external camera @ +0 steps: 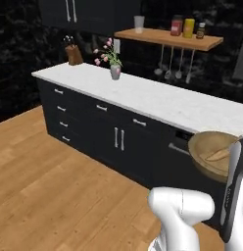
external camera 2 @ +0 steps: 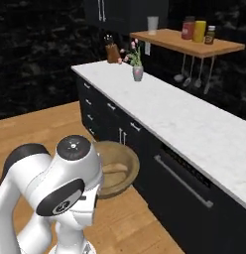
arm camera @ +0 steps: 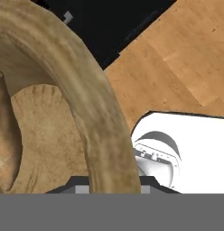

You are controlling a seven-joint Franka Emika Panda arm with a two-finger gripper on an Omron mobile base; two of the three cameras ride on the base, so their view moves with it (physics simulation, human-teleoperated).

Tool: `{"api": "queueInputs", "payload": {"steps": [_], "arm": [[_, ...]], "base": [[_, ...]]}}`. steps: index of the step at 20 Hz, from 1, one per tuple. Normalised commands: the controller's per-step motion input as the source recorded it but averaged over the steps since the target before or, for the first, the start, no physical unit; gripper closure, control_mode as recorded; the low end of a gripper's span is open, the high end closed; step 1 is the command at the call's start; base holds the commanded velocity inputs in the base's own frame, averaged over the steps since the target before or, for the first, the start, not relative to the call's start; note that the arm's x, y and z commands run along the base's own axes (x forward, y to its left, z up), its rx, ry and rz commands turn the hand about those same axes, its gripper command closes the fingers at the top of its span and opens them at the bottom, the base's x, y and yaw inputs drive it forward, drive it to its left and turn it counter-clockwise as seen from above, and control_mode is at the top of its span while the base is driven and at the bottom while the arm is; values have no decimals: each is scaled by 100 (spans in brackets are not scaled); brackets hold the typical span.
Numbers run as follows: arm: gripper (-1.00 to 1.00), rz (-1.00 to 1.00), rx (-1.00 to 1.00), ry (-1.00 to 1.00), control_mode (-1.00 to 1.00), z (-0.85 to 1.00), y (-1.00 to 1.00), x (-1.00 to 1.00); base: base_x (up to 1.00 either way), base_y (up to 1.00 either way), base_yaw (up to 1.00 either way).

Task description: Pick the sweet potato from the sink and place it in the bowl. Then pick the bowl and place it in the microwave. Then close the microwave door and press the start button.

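One wooden bowl (external camera: 211,153) hangs in mid-air in front of the dark cabinets (external camera: 118,137), above the wood floor (external camera: 55,196), carried by the white arm (external camera 2: 55,198). Jaws closed down tight on bowl's rim; hand view shows rim (arm camera: 100,113) running up left from between them. Gripper itself mostly hidden in both base views. Inside bowl, an elongated orange-brown piece, the sweet potato (external camera: 219,155), lies on the tan floor of it. Left to right on the white bench (external camera: 157,100): knife block (external camera: 73,54), then vase with pink flowers (external camera: 115,68). Wooden shelf (external camera: 167,38) further right carries a glass (external camera: 138,23) and three jars (external camera: 188,27); utensils (external camera: 172,63) hang beneath.
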Motion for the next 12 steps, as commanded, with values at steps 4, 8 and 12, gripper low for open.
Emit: {"api": "queueInputs", "payload": {"steps": [4,8,12], "arm": [[100,0,0,0,100,0,0,0],[100,0,0,0,100,0,0,0],[100,0,0,0,100,0,0,0]], "base": [[0,51,87],[0,39,91],[0,30,93]]}}
